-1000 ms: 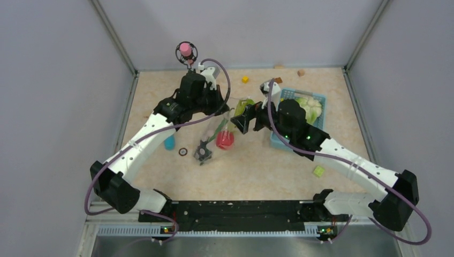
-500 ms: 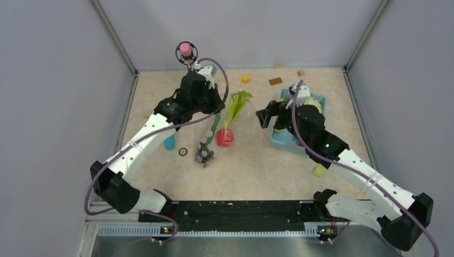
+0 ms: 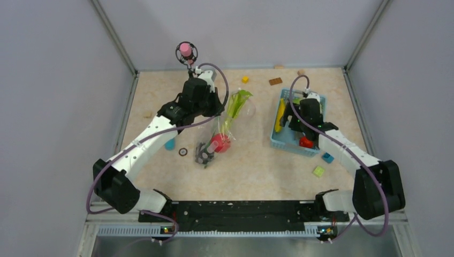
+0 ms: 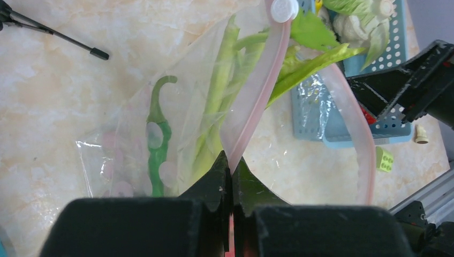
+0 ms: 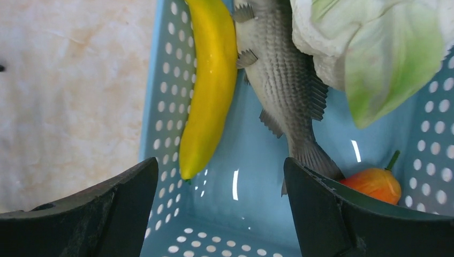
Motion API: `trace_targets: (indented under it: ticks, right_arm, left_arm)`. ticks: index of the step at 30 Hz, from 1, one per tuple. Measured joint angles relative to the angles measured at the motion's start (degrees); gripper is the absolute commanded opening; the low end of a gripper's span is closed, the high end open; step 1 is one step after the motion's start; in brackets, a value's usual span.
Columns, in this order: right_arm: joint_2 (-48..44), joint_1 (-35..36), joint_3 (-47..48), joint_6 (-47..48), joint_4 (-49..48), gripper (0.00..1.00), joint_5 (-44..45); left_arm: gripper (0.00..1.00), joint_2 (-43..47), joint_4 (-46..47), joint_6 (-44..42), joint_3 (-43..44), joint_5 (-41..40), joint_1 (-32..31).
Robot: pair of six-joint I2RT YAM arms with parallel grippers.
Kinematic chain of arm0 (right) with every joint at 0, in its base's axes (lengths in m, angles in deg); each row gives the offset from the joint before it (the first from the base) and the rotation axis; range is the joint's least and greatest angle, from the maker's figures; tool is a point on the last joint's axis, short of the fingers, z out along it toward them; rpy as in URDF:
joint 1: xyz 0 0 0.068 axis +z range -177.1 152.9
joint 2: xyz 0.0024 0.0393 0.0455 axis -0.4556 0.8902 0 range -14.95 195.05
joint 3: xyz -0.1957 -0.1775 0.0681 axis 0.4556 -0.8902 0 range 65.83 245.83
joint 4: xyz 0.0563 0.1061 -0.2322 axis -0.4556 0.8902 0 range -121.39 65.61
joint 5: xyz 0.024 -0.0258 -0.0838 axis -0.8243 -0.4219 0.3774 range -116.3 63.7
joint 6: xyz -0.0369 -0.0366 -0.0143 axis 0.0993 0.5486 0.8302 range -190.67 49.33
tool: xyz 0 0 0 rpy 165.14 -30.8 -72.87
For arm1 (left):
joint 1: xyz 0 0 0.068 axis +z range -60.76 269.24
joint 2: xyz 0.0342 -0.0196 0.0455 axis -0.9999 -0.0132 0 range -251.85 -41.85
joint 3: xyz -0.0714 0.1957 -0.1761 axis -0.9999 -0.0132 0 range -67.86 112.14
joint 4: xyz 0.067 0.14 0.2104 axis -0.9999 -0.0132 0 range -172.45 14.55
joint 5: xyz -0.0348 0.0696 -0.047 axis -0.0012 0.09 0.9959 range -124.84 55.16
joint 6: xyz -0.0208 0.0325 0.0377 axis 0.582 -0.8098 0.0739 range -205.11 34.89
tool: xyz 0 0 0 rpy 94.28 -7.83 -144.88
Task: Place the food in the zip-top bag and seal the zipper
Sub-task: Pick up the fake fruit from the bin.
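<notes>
The zip-top bag [image 3: 218, 134], clear and crinkled, lay slanted on the desk [image 3: 257, 166] left of centre with its mouth gaping. I saw its pale pink zipper [image 4: 257, 101] unsealed, the two strips parted and one nipped between the fingers of my left tool [image 4: 231, 160]. Inside were leafy green stalks [image 4: 222, 91], tips poking from the mouth, and a green pod [image 4: 157, 144]. At its near end showed a red round fruit [image 3: 220, 143] and a dark grape bunch [image 3: 202, 153]. The yellow banana [image 5: 210, 80], a grey fish [image 5: 284, 75], the white-green cauliflower [image 5: 369, 48] and a small orange-red fruit [image 5: 377, 184] lay in the light-blue basket [image 5: 160, 96].
</notes>
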State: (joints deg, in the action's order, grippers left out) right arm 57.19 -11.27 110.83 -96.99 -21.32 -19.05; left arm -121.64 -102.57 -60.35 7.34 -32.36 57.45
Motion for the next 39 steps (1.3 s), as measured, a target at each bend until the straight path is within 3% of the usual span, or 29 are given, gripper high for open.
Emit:
trace_targets:
  ticks: [8, 23, 39]
  right_arm:
    - [12.79, 0.00, 2.23, -3.96, -2.89, 0.65, -0.09]
    - [22.62, 0.00, 2.49, -17.66, -12.11, 0.58, 0.87]
    - [23.67, 0.02, 2.60, -20.37, -14.27, 0.09, 4.33]
  left_arm:
    - [0.00, 0.04, 2.08, 0.00, -3.74, -0.92, 0.44]
    - [0.00, 0.07, 3.58, 0.07, -4.39, -0.87, 0.74]
    - [0.00, 0.07, 3.56, 0.68, -4.39, -0.79, 1.01]
